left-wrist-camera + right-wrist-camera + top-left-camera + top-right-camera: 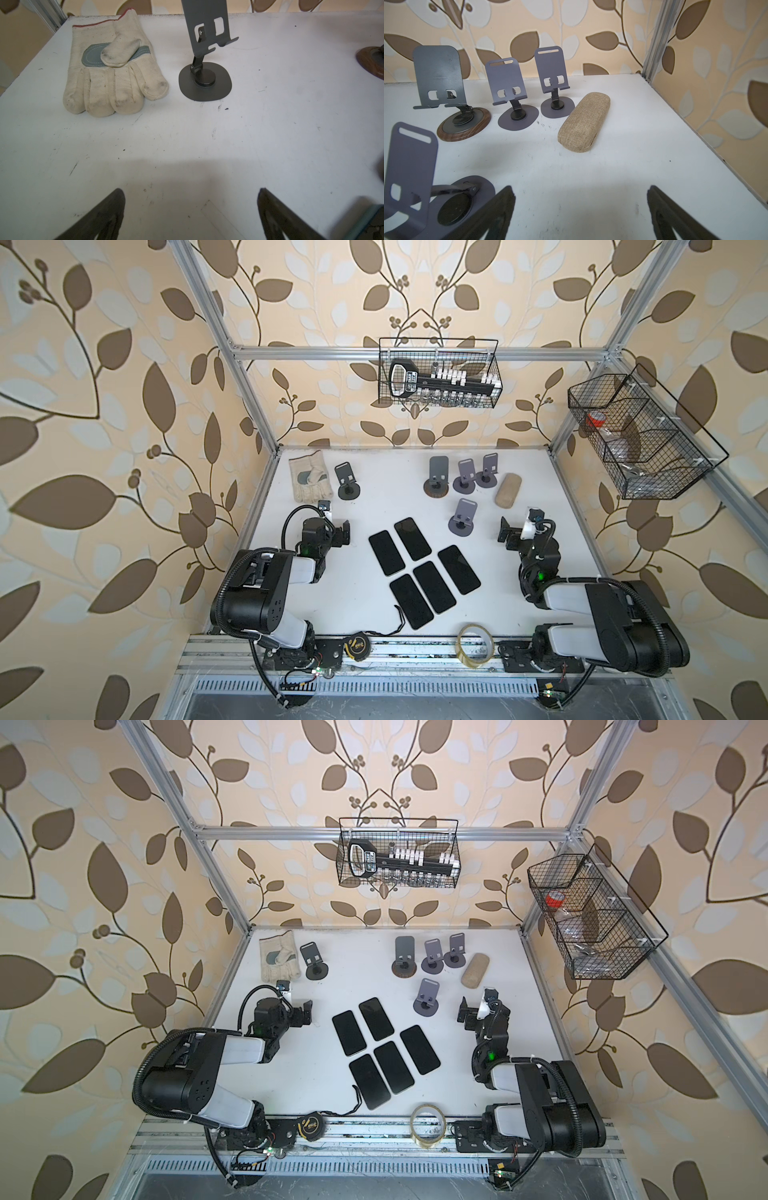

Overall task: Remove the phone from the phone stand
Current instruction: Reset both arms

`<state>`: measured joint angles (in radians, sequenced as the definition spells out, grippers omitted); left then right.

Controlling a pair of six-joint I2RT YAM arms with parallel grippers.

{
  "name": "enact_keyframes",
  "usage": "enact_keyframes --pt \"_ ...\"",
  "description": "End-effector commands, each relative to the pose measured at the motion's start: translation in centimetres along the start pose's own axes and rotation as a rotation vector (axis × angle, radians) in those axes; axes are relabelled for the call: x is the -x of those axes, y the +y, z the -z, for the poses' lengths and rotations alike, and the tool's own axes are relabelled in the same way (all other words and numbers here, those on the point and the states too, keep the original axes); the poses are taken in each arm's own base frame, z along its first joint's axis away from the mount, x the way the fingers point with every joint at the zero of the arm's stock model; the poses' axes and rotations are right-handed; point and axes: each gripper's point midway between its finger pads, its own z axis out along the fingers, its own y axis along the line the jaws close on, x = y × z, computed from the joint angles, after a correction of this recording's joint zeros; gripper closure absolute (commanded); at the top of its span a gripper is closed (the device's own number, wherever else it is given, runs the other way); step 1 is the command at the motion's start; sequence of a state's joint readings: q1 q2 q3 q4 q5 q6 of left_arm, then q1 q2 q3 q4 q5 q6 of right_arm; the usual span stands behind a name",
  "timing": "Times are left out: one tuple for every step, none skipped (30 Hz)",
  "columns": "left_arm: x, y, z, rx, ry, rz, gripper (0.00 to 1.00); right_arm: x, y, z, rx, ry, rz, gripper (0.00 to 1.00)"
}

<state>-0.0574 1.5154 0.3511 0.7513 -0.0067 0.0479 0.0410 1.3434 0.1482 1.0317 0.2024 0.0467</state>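
Several black phones (pixel 412 538) (pixel 376 1019) lie flat, screens up, in a cluster at the middle of the white table in both top views. Several phone stands stand along the back, and none of them carries a phone: a dark grey one (pixel 347 483) (pixel 204 81), one on a wooden base (pixel 437 477) (pixel 464 122) and purple ones (pixel 462 520) (pixel 517 116). My left gripper (pixel 345 531) (pixel 191 190) hovers open left of the phones, facing the dark stand. To the right of the phones my right gripper (pixel 505 529) (pixel 581 188) is open, beside the nearest purple stand.
A work glove (pixel 311 481) (pixel 112 68) lies at the back left. A tan glasses case (pixel 508 489) (pixel 584 122) lies at the back right. A tape roll (pixel 476 645) and a tape measure (pixel 357 645) sit on the front rail. Wire baskets (pixel 438 373) hang on the frame.
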Motion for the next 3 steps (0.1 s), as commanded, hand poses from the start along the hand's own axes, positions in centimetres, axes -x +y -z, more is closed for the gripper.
enact_keyframes --pt "1.98 0.35 0.22 0.008 -0.056 0.010 0.01 1.02 0.44 -0.36 0.017 -0.025 0.025 0.00" --pt "1.99 0.38 0.23 0.009 -0.056 0.010 0.01 1.00 0.43 -0.36 0.017 -0.024 0.025 0.00" --pt "2.09 0.36 0.22 0.008 -0.058 0.010 0.01 1.00 0.43 -0.37 0.017 -0.024 0.025 0.00"
